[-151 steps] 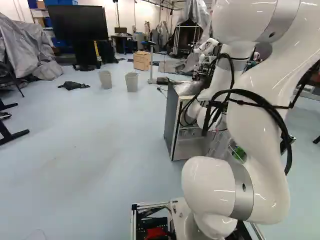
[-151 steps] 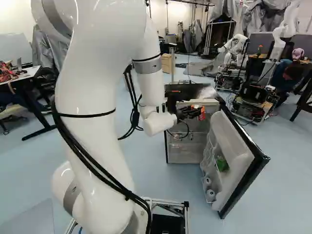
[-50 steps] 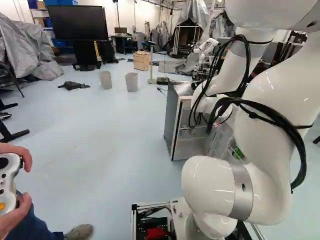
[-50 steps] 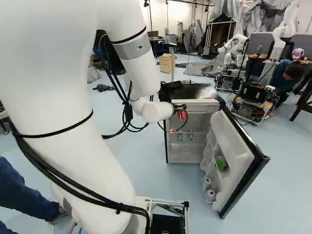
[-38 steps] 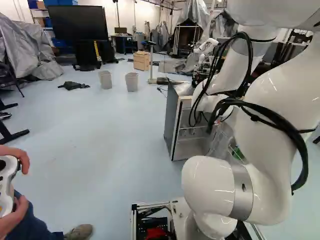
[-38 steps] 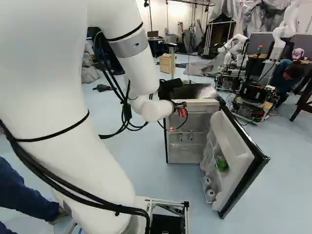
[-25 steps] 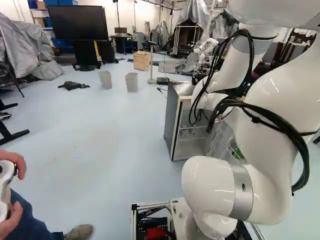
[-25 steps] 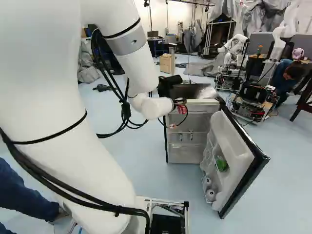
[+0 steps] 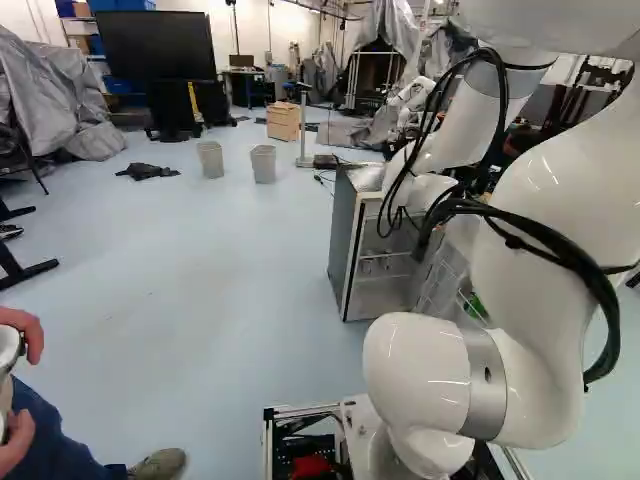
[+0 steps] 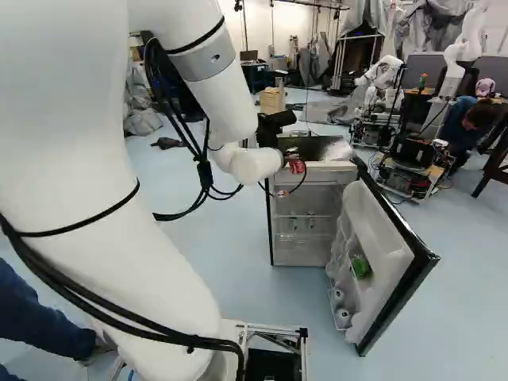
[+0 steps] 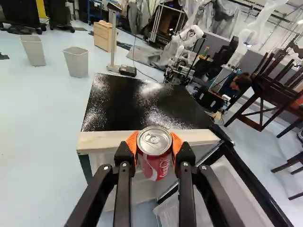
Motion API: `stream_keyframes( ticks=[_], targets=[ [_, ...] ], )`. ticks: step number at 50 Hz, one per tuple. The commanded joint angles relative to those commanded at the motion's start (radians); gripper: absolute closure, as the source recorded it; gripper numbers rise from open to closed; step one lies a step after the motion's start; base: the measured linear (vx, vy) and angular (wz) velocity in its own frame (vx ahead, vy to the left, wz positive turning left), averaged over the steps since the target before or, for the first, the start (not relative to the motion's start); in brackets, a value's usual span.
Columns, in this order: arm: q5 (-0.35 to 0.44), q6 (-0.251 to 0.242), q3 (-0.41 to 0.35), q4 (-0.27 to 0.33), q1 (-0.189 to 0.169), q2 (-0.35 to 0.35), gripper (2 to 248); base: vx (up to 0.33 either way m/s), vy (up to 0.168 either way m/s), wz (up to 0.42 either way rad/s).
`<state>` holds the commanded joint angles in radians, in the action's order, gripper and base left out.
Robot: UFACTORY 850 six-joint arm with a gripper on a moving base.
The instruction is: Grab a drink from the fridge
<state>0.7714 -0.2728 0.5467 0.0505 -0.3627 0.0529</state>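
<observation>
Red soda can [image 11: 156,165]: raised over the past second, now at the refrigerator's near top edge; the grab itself appears made, clearing the refrigerator likely next.
Gripper [image 11: 154,144]: clasping the can from both sides, orange pads [image 11: 132,145] a can's breadth apart.
Refrigerator [image 10: 305,252]: standing open, door [image 10: 389,258] swung right.

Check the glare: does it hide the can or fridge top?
Wrist view: white glare speckles the black fridge top; the red soda can shows plainly, its lid shiny. Right base view: bright patch on the fridge top's right. Left base view: shine streaks the white arm.
</observation>
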Motion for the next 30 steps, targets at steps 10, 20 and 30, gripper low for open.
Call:
stream_keyframes(
  ticks=[10,20,30],
  targets=[
    [0.0,0.0,0.038,0.0,0.015,0.013,156,0.0,0.0,0.0],
    [0.0,0.0,0.08,0.0,0.032,0.03,156,0.0,0.0,0.0],
    [0.0,0.0,0.123,0.0,0.047,0.048,156,0.0,0.0,0.0]
  ],
)
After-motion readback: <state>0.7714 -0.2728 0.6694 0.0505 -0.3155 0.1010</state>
